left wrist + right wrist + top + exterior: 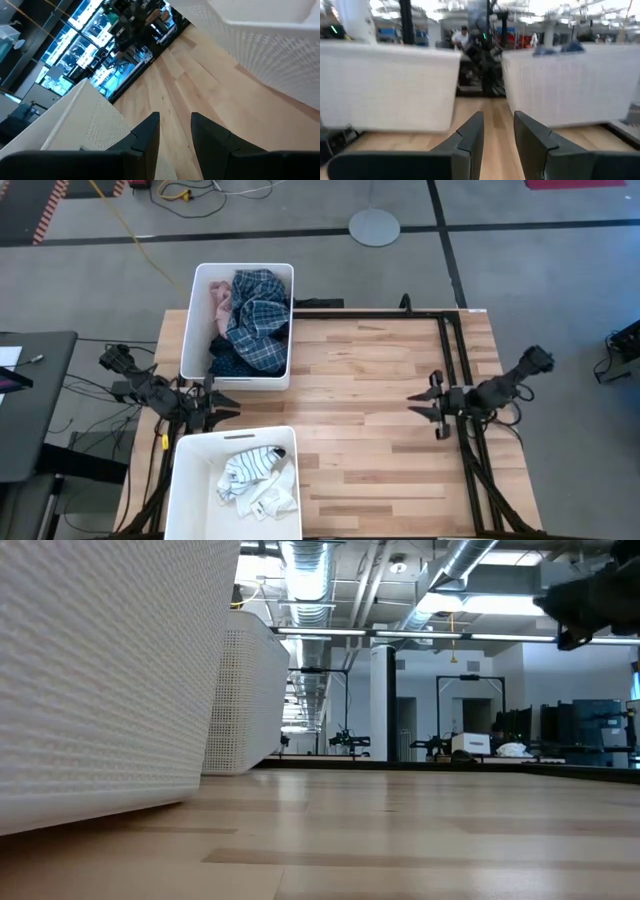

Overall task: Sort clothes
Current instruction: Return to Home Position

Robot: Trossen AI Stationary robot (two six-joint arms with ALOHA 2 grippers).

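Light-coloured clothes lie in the near bin [193, 480]; both arms' jaws gape empty.

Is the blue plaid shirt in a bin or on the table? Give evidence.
In: the blue plaid shirt lies crumpled inside the upper white plastic bin, beside pink cloth.

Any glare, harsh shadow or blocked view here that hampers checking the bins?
High view: even light, soft shadows, clothes in both white bins plainly visible. Low view: a bin wall fills the left, ceiling lamps glare, contents hidden. Right wrist view: bright backlight beyond the bins. Left wrist view: no glare on the table.
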